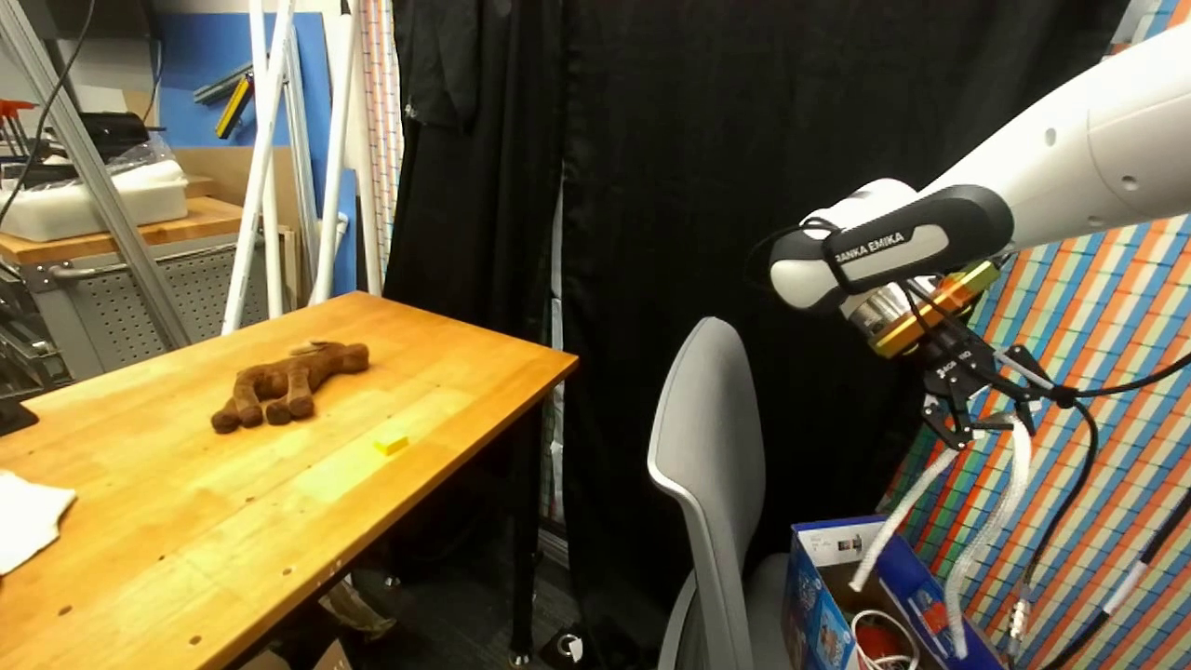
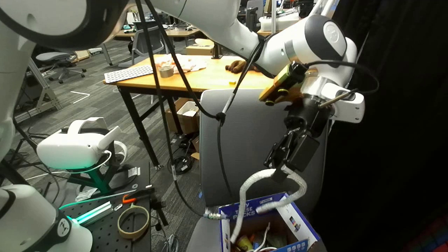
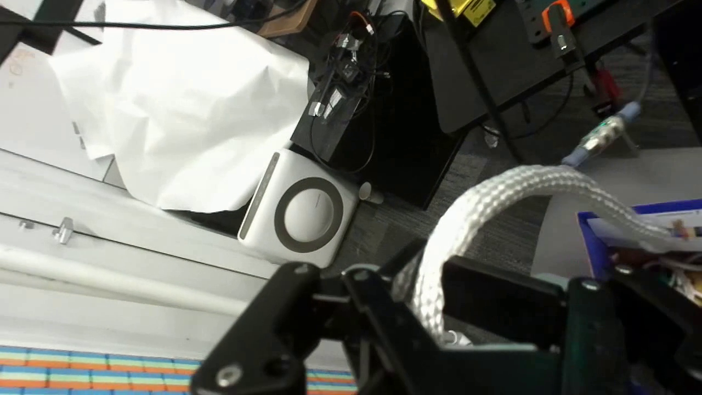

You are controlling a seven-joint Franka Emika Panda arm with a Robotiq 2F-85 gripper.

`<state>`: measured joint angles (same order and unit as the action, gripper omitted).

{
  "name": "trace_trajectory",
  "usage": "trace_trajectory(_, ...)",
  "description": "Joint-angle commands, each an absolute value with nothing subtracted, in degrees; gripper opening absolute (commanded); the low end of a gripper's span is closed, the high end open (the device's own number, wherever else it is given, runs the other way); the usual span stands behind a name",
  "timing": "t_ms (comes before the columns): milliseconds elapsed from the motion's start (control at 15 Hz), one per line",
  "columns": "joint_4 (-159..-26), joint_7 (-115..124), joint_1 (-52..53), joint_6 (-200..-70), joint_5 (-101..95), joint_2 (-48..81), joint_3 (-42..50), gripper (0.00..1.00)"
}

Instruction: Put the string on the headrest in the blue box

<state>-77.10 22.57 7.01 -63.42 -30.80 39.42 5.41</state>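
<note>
The gripper has its jaws closed on the white string, whose two ends dangle over the blue box; I cannot tell whether either touches it. The box stands on the chair seat, lower than the grey headrest.

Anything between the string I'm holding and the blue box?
Nothing visible: the string hangs from the jaws over the blue box, whose top is open. The grey chair back rises beside the box, outside that path.
</note>
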Motion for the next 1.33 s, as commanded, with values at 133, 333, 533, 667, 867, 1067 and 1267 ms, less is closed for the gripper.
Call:
trace_trajectory(133,-76.8,25.7,6.5,-61.6,-32.7,30.2,7.0,0.33)
trace_trajectory(333,-76.4,27.0,5.8,-61.4,-32.6,27.7,7.0,0.38)
trace_trajectory(533,-76.8,27.9,4.9,-61.5,-32.3,26.9,7.1,0.59)
trace_trajectory(667,-77.2,28.4,4.3,-61.4,-32.0,26.6,7.2,0.74)
trace_trajectory(867,-78.1,28.0,2.6,-64.7,-29.5,26.0,6.4,0.99)
trace_trajectory(1067,-76.6,27.4,2.8,-65.9,-27.9,27.9,6.7,0.96)
trace_trajectory(1267,-76.6,27.4,2.7,-66.8,-27.0,27.8,6.4,1.0)
